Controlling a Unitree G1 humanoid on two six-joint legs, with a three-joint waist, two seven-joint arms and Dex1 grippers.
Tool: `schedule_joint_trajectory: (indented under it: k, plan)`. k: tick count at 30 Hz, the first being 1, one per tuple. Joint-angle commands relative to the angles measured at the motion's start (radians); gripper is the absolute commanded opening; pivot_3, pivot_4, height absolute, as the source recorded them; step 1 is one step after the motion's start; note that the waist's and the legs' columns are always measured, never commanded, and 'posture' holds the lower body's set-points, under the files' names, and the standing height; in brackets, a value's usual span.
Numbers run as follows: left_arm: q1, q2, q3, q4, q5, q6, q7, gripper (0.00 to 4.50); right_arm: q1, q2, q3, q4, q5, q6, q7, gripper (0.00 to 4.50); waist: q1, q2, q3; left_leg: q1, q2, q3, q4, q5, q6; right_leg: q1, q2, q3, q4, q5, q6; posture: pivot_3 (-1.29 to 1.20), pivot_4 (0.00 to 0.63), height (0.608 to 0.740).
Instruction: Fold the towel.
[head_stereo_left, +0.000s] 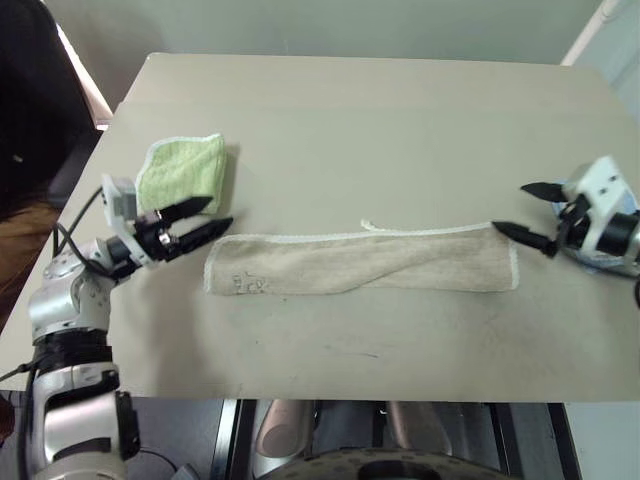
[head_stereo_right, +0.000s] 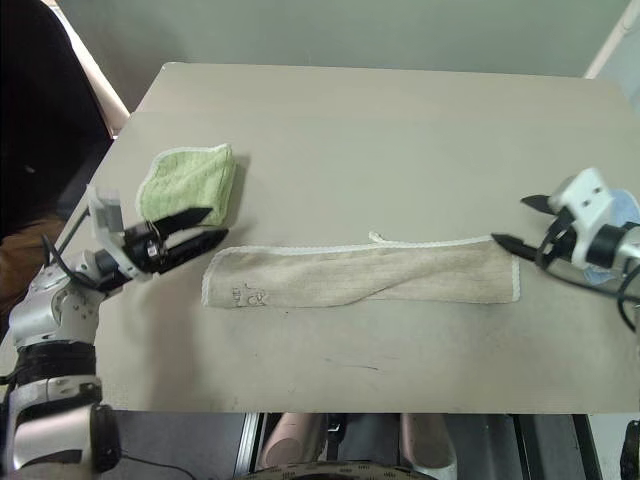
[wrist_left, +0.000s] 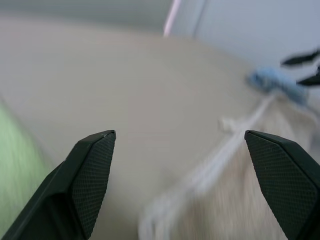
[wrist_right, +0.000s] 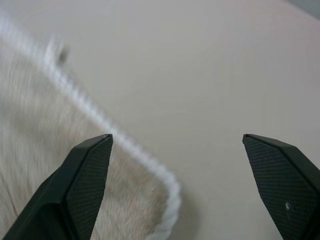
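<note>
The towel (head_stereo_left: 365, 262) lies flat mid-table; my left gripper (head_stereo_left: 210, 216) at its nine o'clock end, right gripper (head_stereo_left: 518, 208) at three o'clock, both jaws apart, empty

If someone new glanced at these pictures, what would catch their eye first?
A long beige towel stretched flat across the table, folded lengthwise. An open left gripper and right gripper flank its two ends, touching nothing. A folded green cloth lies just beyond the left gripper.
</note>
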Motion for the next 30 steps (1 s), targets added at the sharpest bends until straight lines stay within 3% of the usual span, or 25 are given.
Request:
schedule_joint_trajectory:
  k: [1, 3, 8, 12, 18, 24, 26, 30]
  plan:
    - [-0.018, -0.037, -0.004, -0.122, -0.051, 0.001, 0.013, 4.50, 0.070, -0.023, -0.104, -0.140, 0.168, 0.305, -0.034, 4.45, -0.001, 0.000, 0.000, 0.000, 0.000, 0.000, 0.000, 0.000, -0.001, 0.000, 0.000, 0.000, 0.000, 0.000, 0.000, 0.00, 0.150, 0.728]
    - [-0.019, -0.063, -0.025, -0.177, -0.071, 0.022, 0.018, 4.50, 0.106, -0.007, -0.161, -0.186, 0.256, 0.458, -0.065, 4.45, -0.001, 0.000, 0.000, 0.000, 0.000, 0.001, 0.000, 0.004, -0.009, 0.000, 0.000, 0.000, 0.000, -0.002, 0.002, 0.00, 0.150, 0.728]
    - [-0.018, -0.118, -0.081, -0.265, -0.100, 0.065, 0.026, 4.50, 0.068, 0.110, -0.374, -0.212, 0.495, 0.900, -0.199, 4.45, -0.005, -0.001, 0.000, 0.000, 0.000, 0.002, -0.001, 0.005, -0.010, 0.000, 0.000, 0.001, 0.000, -0.007, 0.011, 0.00, 0.150, 0.728]
    - [-0.002, -0.149, -0.139, -0.289, -0.089, 0.061, 0.009, 4.50, 0.123, 0.200, -0.526, -0.197, 0.681, 1.023, -0.325, 4.45, -0.004, -0.001, 0.000, 0.001, 0.000, 0.001, -0.002, 0.001, 0.002, 0.000, 0.000, 0.000, 0.000, -0.007, 0.012, 0.00, 0.150, 0.728]
    - [0.029, -0.193, -0.229, -0.278, -0.045, 0.010, -0.037, 4.50, 0.336, 0.363, -0.599, -0.211, 1.016, 1.018, -0.646, 4.45, 0.005, -0.002, 0.000, 0.001, -0.001, -0.001, -0.001, 0.000, 0.003, 0.002, 0.000, 0.001, 0.000, -0.008, 0.013, 0.00, 0.150, 0.728]
    - [0.026, -0.225, -0.262, -0.246, -0.029, -0.017, -0.059, 4.50, 0.558, 0.354, -0.431, -0.240, 1.471, 0.673, -1.078, 4.45, 0.001, -0.001, 0.000, 0.001, -0.001, -0.001, 0.000, -0.002, 0.001, 0.002, 0.000, 0.001, 0.000, -0.008, 0.016, 0.00, 0.150, 0.728]
    - [0.023, -0.234, -0.280, -0.223, -0.010, -0.042, -0.077, 4.50, 0.590, 0.362, -0.385, -0.248, 1.538, 0.568, -1.162, 4.45, -0.001, -0.002, 0.000, 0.003, -0.001, -0.001, -0.001, -0.009, -0.010, 0.004, 0.000, 0.002, 0.000, -0.009, 0.017, 0.00, 0.150, 0.728]
    - [0.010, -0.259, -0.287, -0.206, -0.012, -0.050, -0.082, 4.50, 0.583, 0.402, -0.342, -0.239, 1.545, 0.439, -1.269, 4.45, -0.002, -0.003, 0.000, 0.007, -0.001, -0.001, -0.001, -0.010, -0.011, 0.008, 0.000, 0.002, -0.002, -0.010, 0.018, 0.00, 0.150, 0.728]
